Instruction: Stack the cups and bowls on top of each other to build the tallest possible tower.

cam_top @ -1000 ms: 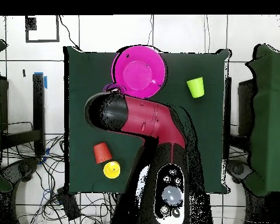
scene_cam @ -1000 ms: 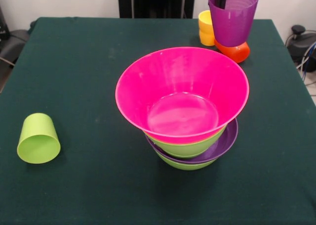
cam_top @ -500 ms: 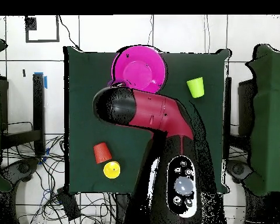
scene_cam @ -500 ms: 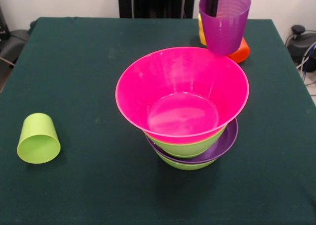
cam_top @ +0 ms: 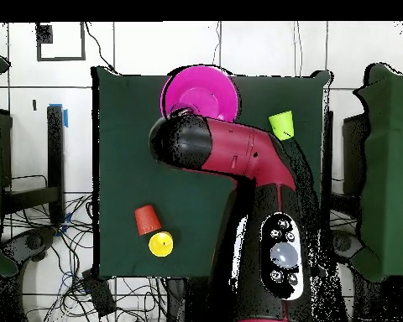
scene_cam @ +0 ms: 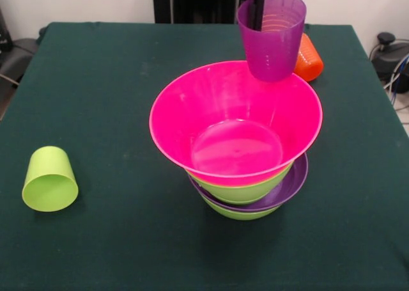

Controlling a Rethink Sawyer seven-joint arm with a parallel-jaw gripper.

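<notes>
The gripper held the translucent purple plastic cup by its rim above the far edge of the wide glossy pink bowl, so releasing there could make it tip off the tower.

The front view looks across the worktop from close and slightly above. The overhead view looks straight down from far higher. Both share the pink bowl.
</notes>
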